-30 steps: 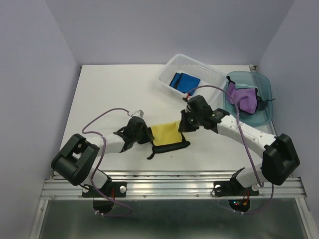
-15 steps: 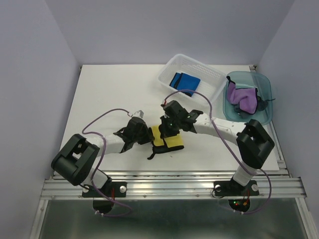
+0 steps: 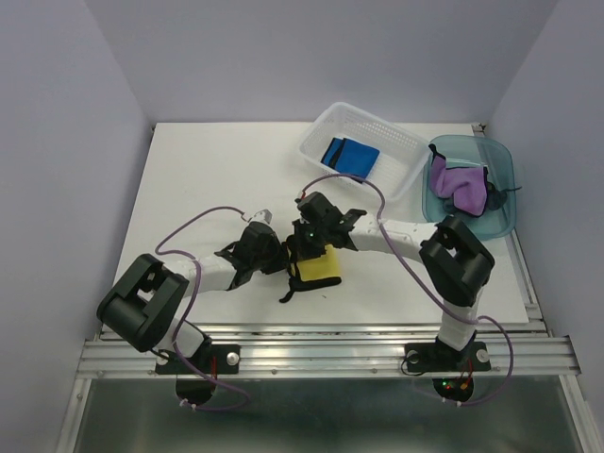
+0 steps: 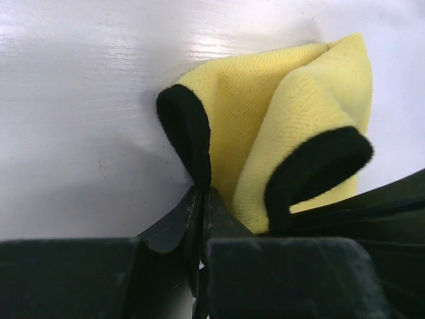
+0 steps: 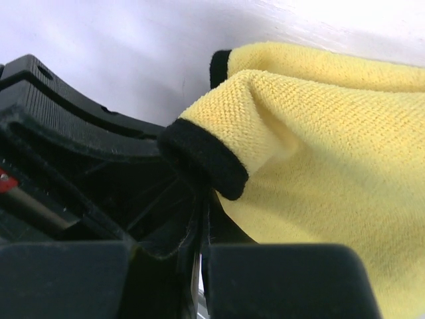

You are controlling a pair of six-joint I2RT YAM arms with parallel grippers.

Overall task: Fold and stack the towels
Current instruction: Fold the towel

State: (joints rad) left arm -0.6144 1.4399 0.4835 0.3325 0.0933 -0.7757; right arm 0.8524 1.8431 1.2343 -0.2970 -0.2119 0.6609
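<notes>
two tools (image 4: 201, 196) (image 5: 202, 207) pinching yellow towel (image 3: 321, 265), basket (image 3: 377, 123) beyond

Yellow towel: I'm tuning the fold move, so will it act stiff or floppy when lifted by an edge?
Probably floppy: the yellow towel curls into soft loops where the left gripper pinches its hem. Likely light: the right gripper holds a fold up by the hem alone. Its knit weave looks grippy, so slipping seems unlikely.
</notes>
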